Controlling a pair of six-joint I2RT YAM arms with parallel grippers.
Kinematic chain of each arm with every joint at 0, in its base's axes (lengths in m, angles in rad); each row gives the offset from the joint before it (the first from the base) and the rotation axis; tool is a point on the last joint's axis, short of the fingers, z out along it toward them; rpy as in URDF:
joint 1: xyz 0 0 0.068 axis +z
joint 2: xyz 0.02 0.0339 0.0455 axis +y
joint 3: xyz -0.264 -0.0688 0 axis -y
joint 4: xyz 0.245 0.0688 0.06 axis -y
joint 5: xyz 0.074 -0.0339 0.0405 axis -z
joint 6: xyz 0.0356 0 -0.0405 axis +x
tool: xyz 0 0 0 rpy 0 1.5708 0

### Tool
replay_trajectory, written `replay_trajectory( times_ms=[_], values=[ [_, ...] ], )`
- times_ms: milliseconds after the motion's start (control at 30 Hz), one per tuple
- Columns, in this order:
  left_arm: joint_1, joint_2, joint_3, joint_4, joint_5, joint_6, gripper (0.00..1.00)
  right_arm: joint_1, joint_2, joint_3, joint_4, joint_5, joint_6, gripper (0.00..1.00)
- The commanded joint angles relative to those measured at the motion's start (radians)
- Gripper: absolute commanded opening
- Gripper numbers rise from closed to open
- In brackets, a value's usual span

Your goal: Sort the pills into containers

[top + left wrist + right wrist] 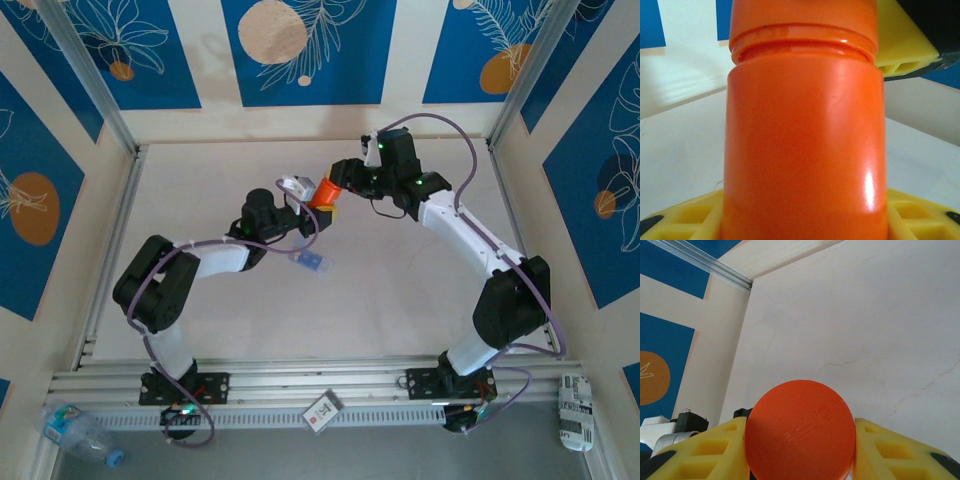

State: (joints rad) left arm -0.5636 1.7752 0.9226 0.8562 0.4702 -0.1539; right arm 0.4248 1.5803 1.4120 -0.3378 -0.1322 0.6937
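Top external: blue pill container (310, 260) flat on the table (400, 290) near the left arm (215, 262), apart from the raised orange bottle (322, 192). Left wrist: left gripper (805, 225) clamped on the bottle's body. Right wrist: right gripper (801, 460) clenched on its cap (800, 425).

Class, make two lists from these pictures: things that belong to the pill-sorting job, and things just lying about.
For the job: orange bottle, cap, blue pill box.

Lying about: clear plastic bottle, white tag, printed packet.
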Motion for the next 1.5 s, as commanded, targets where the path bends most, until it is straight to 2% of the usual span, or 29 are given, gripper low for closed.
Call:
replay_trajectory(
  times_ms=[0, 200, 300, 533, 700, 800, 900, 1333, 1467],
  values=[
    [-0.015, -0.018, 0.037, 0.181, 0.022, 0.005, 0.0, -0.015, -0.014, 0.029, -0.138, -0.08, -0.013, 0.5],
    [0.013, -0.002, 0.033, 0.182, 0.077, -0.022, 0.0, -0.082, -0.099, 0.051, -0.159, -0.153, -0.08, 0.8],
    [0.029, 0.001, 0.035, 0.185, 0.132, -0.039, 0.0, -0.1, -0.13, 0.065, -0.183, -0.185, -0.141, 0.88],
    [0.064, 0.009, 0.081, 0.164, 0.321, -0.12, 0.0, -0.148, -0.101, 0.155, -0.271, -0.289, -0.394, 0.87],
    [0.078, 0.009, 0.112, 0.13, 0.404, -0.154, 0.0, -0.165, -0.026, 0.261, -0.369, -0.397, -0.536, 0.85],
    [0.079, 0.013, 0.124, 0.114, 0.428, -0.163, 0.0, -0.157, 0.027, 0.332, -0.431, -0.431, -0.563, 0.83],
    [0.08, 0.016, 0.129, 0.112, 0.436, -0.17, 0.0, -0.134, 0.062, 0.368, -0.468, -0.406, -0.584, 0.82],
    [0.079, 0.023, 0.134, 0.109, 0.449, -0.179, 0.0, -0.097, 0.096, 0.381, -0.487, -0.384, -0.586, 0.73],
    [0.08, 0.025, 0.13, 0.113, 0.45, -0.18, 0.0, -0.09, 0.098, 0.384, -0.487, -0.38, -0.583, 0.64]
  ],
)
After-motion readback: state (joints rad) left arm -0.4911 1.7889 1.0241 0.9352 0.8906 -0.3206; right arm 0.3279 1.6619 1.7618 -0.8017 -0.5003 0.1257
